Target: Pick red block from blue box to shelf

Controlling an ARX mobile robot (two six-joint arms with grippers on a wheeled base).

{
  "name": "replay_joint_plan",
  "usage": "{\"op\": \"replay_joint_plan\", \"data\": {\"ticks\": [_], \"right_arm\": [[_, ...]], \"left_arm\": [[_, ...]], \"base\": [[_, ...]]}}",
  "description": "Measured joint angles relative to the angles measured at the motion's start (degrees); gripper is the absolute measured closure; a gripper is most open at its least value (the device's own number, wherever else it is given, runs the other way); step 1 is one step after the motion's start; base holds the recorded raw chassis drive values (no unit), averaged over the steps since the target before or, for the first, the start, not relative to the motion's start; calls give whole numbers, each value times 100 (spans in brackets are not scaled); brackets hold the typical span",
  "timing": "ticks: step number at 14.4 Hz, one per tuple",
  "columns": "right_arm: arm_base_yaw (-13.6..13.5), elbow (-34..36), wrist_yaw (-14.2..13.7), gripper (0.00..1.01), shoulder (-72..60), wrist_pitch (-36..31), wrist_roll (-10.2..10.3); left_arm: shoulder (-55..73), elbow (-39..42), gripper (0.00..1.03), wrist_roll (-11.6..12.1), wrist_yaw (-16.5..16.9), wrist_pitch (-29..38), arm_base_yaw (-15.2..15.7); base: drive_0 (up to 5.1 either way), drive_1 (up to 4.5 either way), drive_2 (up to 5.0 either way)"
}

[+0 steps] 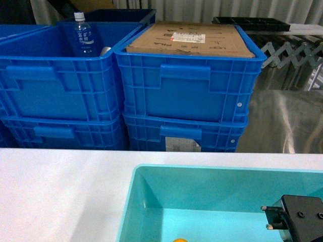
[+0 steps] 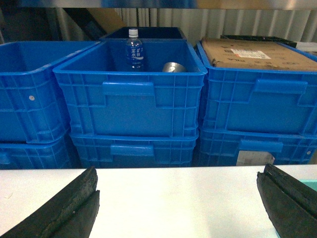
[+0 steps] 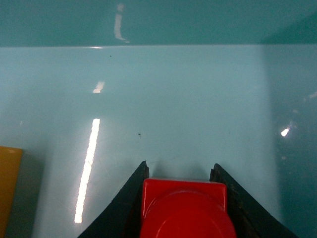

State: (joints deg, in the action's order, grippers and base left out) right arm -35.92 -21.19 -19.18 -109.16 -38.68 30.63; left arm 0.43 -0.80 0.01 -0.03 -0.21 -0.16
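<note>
The blue box [image 1: 132, 201] is a light teal bin on the white table; its floor [image 3: 173, 99] fills the right wrist view. Inside it, my right gripper [image 3: 180, 168] is shut on the red block [image 3: 185, 208], with a black finger pressed against each side. I cannot tell whether the block rests on the floor or hangs just above it. In the head view only the right arm's black wrist body [image 1: 302, 222] shows, at the bin's right. My left gripper [image 2: 179, 171] is open over the white table [image 2: 173, 198], with nothing between its fingers. The shelf's shiny steel [image 1: 285, 118] shows at the right.
A yellow block [image 3: 9, 183] lies on the bin floor left of the red one. Beyond the table stand stacked blue crates [image 1: 186, 91]. One holds a cardboard box [image 1: 192, 40], another a water bottle [image 2: 133, 49] and a metal can [image 2: 173, 67].
</note>
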Motion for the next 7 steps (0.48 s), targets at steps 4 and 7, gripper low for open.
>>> {"op": "replay_joint_plan", "data": {"ticks": [4,7], "right_arm": [[278,201,37,72,433,-289,-553],[778,297,328,72,1534,39,-1104]], "left_arm": [[0,0,5,0,0,0,0],[0,0,5,0,0,0,0]], "base": [[0,0,0],[0,0,0]]}}
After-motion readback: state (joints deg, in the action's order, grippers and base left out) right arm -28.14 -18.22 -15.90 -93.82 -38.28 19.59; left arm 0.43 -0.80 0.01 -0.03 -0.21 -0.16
